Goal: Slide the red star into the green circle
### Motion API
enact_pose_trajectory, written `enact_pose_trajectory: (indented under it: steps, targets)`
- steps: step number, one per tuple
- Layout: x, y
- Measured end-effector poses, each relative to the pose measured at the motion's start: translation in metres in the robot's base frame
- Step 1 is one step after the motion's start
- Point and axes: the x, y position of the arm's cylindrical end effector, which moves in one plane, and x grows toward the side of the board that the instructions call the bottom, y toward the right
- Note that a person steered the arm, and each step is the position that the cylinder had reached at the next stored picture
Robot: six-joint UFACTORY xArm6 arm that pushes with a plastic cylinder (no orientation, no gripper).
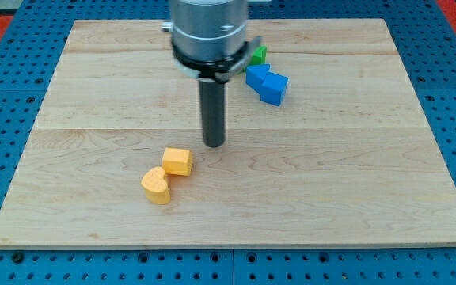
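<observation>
Camera view shows a pale wooden table (93, 95) on a blue pegboard, and I place everything against my tip (214, 144), the lower end of the dark rod, which is near the table's middle. Toward the view's left and bottom of my tip lie two yellow-orange blocks: a heart-like yellow block (156, 187) farthest left, and a chunky yellow block (178, 161) touching it and near my tip, though apart from it. Toward the view's top and right of my tip, partly hidden behind the arm's housing, sits a small green block (257, 55); its shape cannot be made out, so it may be the green circle. Just beside it, further right, lies a blue angular block (267, 83). No red star shows anywhere; it may be hidden behind the arm. There is no gripper on this rig, so nothing is clasped or released. I judge the tip is moving near the table's middle, committed to no push yet.
</observation>
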Motion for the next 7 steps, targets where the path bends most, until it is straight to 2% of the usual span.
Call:
enact_pose_trajectory:
  steps: [1, 2, 3, 5, 6, 7]
  targets:
    - [-0.004, -0.036]
    - [-0.027, -0.092]
    - [-0.1, -0.109]
    - [-0.195, -0.092]
    - [-0.216, -0.044]
    - [-0.217, -0.005]
